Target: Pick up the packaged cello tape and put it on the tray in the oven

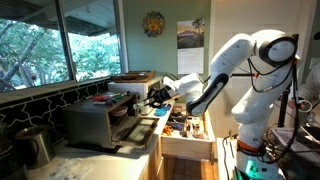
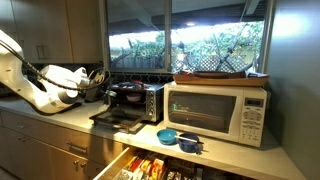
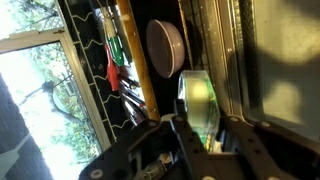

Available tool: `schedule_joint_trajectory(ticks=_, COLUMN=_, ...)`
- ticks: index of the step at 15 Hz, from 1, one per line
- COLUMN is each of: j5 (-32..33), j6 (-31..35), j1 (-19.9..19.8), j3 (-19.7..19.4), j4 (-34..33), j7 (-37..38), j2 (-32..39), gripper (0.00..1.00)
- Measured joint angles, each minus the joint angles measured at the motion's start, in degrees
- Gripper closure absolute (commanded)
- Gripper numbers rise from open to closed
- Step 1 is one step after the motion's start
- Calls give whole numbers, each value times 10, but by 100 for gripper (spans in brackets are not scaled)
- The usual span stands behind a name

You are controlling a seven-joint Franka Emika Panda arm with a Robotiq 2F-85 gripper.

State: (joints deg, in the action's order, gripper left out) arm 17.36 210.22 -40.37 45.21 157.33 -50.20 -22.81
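A packaged cello tape, a pale green translucent roll in thin wrapping, sits clamped between the fingers of the gripper, which enters the wrist view from 6 o'clock. The tape is probably light and fairly stiff but slippery in its film, so squeezing across the roll's flat sides seems wisest. At 3 o'clock lies the oven, door down; its tray cannot be picked out. A round bowl sits at 12 o'clock.

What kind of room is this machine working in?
Most likely a home kitchen: a microwave and a toaster oven sit on the counter, with wooden cabinets above and an open drawer below.
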Motion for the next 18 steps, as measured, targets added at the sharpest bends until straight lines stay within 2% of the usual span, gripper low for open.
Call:
schedule_joint_trajectory(ticks=5, j5=-87, j6=95, j1=-134, j3=155, j4=0, j7=-103, j2=0, gripper=92)
schedule_joint_trajectory(ticks=6, j5=-102, j6=113, j1=-161, j3=186, j4=0, j7=-120, j2=1, gripper=73)
schedule_joint_trajectory(ticks=8, j5=-125, j6=137, j1=-204, j3=235, j4=0, j7=-140, j2=2, gripper=73)
schedule_joint_trajectory(ticks=13, j5=-128, j6=142, j1=-220, j3=250, j4=0, j7=-144, j2=2, gripper=73)
schedule_joint_trajectory(ticks=14, j5=-128, j6=142, j1=-220, j3=250, j4=0, j7=-144, j2=2, gripper=93)
schedule_joint_trajectory(ticks=18, j5=-128, j6=143, j1=-224, j3=255, j4=0, j7=-146, j2=1, gripper=93)
